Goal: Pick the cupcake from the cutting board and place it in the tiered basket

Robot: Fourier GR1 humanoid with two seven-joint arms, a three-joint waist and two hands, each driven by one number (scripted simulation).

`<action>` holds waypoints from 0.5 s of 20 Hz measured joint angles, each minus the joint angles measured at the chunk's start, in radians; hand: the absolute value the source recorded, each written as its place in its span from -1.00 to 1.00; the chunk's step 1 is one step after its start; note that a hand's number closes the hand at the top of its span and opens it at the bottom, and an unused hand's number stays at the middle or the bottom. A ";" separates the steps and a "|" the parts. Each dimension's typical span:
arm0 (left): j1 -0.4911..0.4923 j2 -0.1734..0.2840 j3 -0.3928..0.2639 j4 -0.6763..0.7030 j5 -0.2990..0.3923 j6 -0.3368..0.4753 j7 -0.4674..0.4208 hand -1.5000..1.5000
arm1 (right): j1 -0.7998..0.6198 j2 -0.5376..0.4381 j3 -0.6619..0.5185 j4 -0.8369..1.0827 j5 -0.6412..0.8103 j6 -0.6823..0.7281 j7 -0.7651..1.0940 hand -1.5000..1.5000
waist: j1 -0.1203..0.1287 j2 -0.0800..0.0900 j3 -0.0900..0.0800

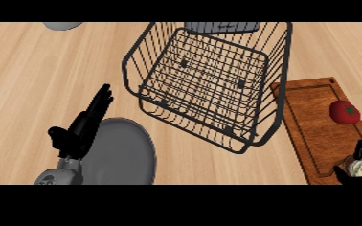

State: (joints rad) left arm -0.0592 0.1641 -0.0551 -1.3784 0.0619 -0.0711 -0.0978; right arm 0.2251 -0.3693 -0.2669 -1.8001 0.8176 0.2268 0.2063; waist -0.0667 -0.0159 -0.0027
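Fingers [99, 104] of the left hand [81, 129] are straight, released, over a grey plate [124, 155]; right hand [350, 172] at the lower right corner curls round the pale cupcake [354, 163]. Cupcake is on the board [311, 124], near a tomato [345, 112]; wire basket [205, 81] stands on the surface [56, 72], beside the board.

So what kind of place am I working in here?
Most likely a kitchen counter: a light wooden top carrying a wire basket, a cutting board with a tomato on it, and a grey plate.
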 measured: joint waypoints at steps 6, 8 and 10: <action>-0.015 -0.013 -0.015 -0.010 -0.010 0.005 0.018 0.00 | 0.035 0.132 -0.036 -0.360 -0.164 0.022 0.110 1.00 | 0.017 0.003 0.000; -0.021 -0.013 -0.018 -0.008 -0.007 -0.006 0.020 0.00 | 0.017 0.141 -0.038 -0.483 -0.199 0.060 0.188 1.00 | 0.029 0.006 0.000; -0.033 -0.013 -0.020 -0.009 -0.010 -0.007 0.031 0.00 | -0.026 0.137 -0.031 -0.534 -0.219 0.101 0.274 1.00 | 0.040 0.008 0.000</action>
State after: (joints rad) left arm -0.0921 0.1507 -0.0749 -1.3879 0.0521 -0.0779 -0.0666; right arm 0.1995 -0.2328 -0.2975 -2.3346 0.5983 0.3275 0.4804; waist -0.0267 -0.0078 -0.0031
